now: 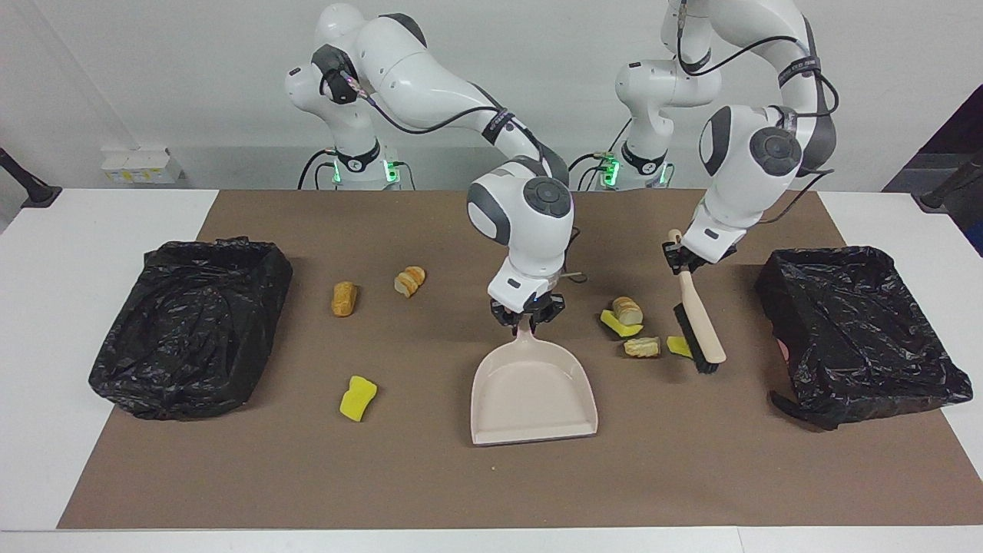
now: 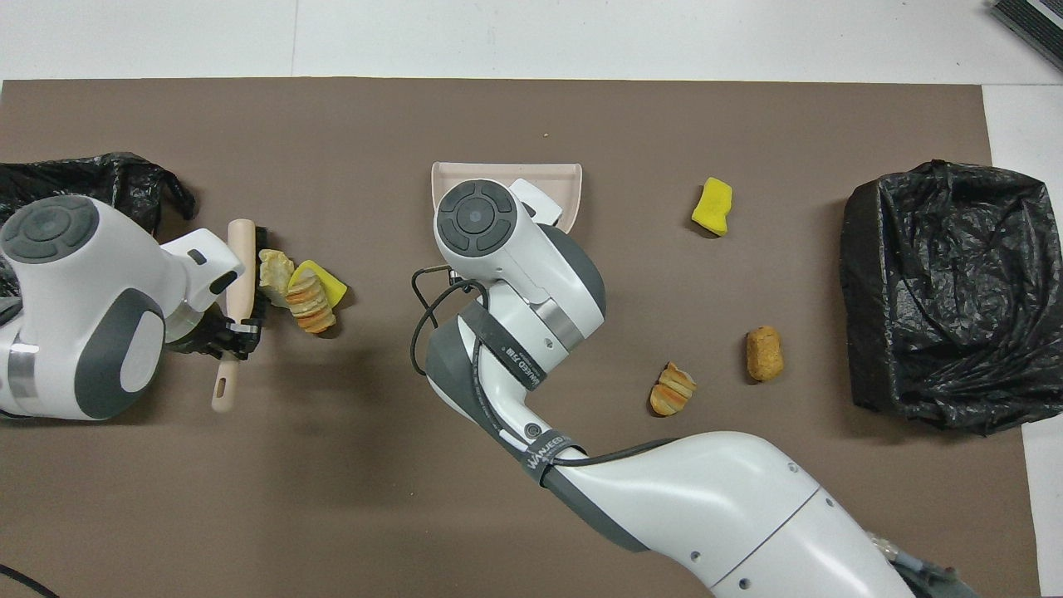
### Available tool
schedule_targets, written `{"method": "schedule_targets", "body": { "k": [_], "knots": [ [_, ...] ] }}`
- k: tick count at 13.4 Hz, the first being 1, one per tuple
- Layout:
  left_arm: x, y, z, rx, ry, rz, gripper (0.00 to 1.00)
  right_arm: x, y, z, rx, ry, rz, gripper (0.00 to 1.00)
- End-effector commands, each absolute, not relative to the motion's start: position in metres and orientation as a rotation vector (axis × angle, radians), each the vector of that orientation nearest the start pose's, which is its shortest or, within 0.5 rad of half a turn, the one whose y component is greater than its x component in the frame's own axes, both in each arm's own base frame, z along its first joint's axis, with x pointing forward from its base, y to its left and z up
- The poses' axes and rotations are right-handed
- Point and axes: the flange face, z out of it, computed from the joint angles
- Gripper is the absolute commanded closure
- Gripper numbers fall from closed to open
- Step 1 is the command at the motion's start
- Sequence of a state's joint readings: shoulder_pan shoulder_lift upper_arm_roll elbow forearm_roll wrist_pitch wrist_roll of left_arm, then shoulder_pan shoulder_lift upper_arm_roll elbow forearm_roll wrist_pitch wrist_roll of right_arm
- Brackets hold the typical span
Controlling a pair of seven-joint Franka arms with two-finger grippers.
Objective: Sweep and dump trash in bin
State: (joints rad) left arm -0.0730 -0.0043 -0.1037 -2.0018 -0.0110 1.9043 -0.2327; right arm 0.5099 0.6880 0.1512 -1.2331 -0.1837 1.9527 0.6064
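Note:
My right gripper (image 1: 526, 316) is shut on the handle of the beige dustpan (image 1: 534, 392), which lies on the brown mat mid-table, also seen in the overhead view (image 2: 507, 178). My left gripper (image 1: 683, 257) is shut on the beige brush (image 1: 700, 326), bristles down beside a cluster of trash: a bread slice (image 1: 627, 309), yellow sponges (image 1: 620, 326) (image 1: 679, 346) and a bread piece (image 1: 642, 347). Toward the right arm's end lie a bread roll (image 1: 344, 298), sliced bread (image 1: 410, 281) and a yellow sponge (image 1: 358, 397).
A black bag-lined bin (image 1: 192, 330) stands at the right arm's end of the table and another one (image 1: 860, 338) at the left arm's end. The brown mat (image 1: 491, 484) covers most of the white table.

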Motion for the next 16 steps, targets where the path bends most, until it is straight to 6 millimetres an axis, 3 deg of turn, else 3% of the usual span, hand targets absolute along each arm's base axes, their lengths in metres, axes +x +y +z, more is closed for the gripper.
{"method": "schedule_targets", "body": {
  "k": [1, 3, 5, 8, 11, 14, 16],
  "knots": [
    [0.539, -0.070, 0.459, -3.139, -0.240, 0.128, 1.00, 0.609, 0.414, 0.394, -3.159, -0.216, -0.174, 1.00],
    [0.540, -0.064, 0.457, -3.152, -0.241, 0.117, 1.00, 0.609, 0.404, 0.401, -3.153, -0.390, -0.172, 1.00],
    [0.542, -0.078, 0.458, -3.237, -0.224, 0.106, 1.00, 0.616, 0.390, 0.407, -3.132, -0.583, -0.174, 1.00],
    [0.531, -0.096, 0.434, -3.341, -0.049, 0.197, 1.00, 0.625, 0.373, 0.407, -3.063, -0.934, -0.160, 1.00],
    [0.526, -0.102, 0.448, -3.388, 0.067, 0.322, 1.00, 0.625, 0.363, 0.401, -2.959, -1.273, -0.121, 1.00],
    [0.502, -0.107, 0.440, -3.389, 0.234, 0.452, 1.00, 0.621, 0.352, 0.392, -2.841, -1.570, -0.070, 1.00],
    [0.504, -0.107, 0.457, -3.400, 0.292, 0.524, 1.00, 0.622, 0.349, 0.393, -2.756, -1.735, -0.060, 1.00]
  ]
}}
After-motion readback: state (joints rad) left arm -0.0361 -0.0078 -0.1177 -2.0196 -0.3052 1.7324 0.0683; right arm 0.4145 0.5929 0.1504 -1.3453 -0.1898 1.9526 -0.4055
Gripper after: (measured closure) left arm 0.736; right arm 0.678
